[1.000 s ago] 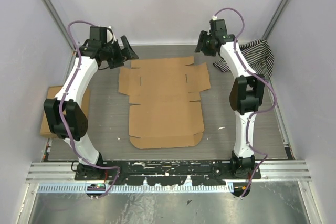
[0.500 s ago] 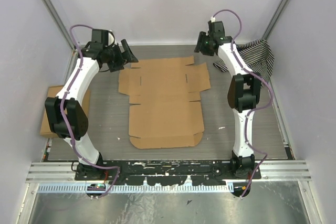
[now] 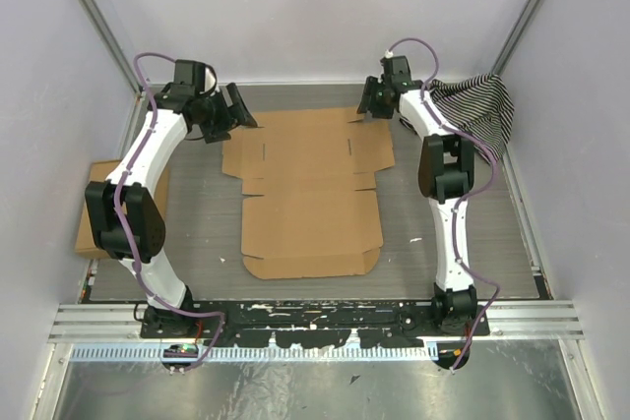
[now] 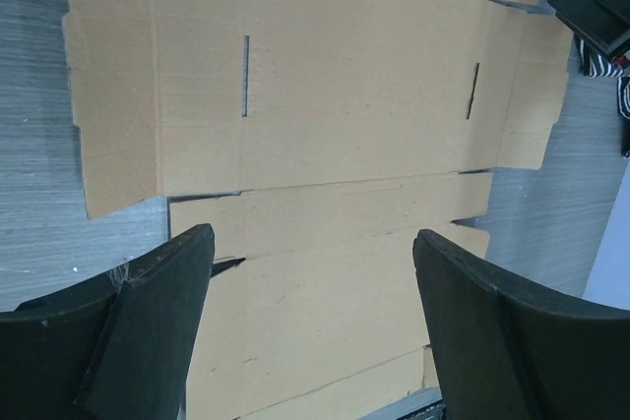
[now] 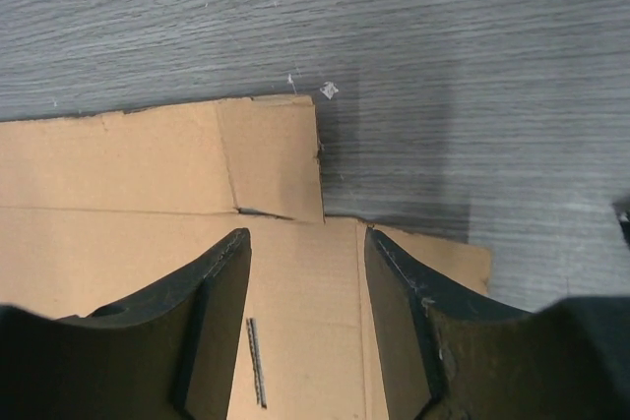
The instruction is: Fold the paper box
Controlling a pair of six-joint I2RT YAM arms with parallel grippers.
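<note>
On my left, the left gripper (image 3: 231, 110) hangs with its jaws spread wide and empty above the far-left corner of the paper box (image 3: 310, 194), which lies flat and unfolded in the middle of the table (image 3: 197, 233). Over its far-right corner I see the right gripper (image 3: 369, 103), jaws parted, gripping nothing. A striped cloth (image 3: 480, 103) sits far right.

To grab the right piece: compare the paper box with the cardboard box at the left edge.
The paper box is larger, with flaps and slits; the cardboard box is narrower and shows none. The paper box lies central; the cardboard box sits partly under the left arm. Both are brown, but only the paper box is flat.
</note>
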